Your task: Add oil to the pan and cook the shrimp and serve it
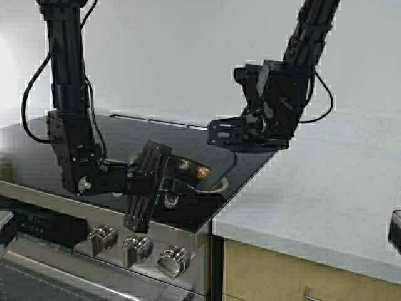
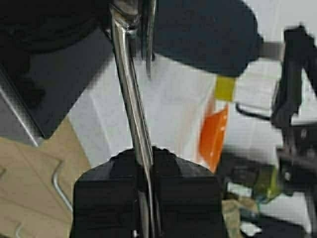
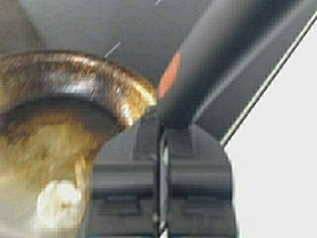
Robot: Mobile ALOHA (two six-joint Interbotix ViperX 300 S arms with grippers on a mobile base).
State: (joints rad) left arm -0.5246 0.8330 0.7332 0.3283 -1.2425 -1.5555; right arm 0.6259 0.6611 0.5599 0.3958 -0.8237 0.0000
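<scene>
A: Left gripper (image 1: 164,182) is low over the black stovetop (image 1: 37,150), and look at the wrist view: its fingers (image 2: 109,183) are clamped on the pan's thin silver handle (image 2: 130,89).

B: That hold makes sense to me. It pins the pan (image 1: 188,169) so it won't slide or spin while the other arm works inside it.

A: And the right gripper (image 1: 235,135) hangs just above the pan's far rim. Its fingers (image 3: 198,173) are pressed together around a dark tool (image 3: 223,64) with an orange mark, probably a spatula.

B: Held at a slant, reaching down toward the browned inside. I'd read that as a stirring or flipping posture.

A: The shrimp (image 3: 59,203)? There, a pale curled piece on the pan's golden floor (image 3: 44,129), right by the gripper.

B: So it's in the pan, cooking, I'd say. The pan sits near the stove's right front corner, next to the white counter (image 1: 326,188).

A: Oil jug?

B: Not visible from any camera. The glossy inside suggests oil is already in, but that's a guess. Serving is not done yet.
</scene>
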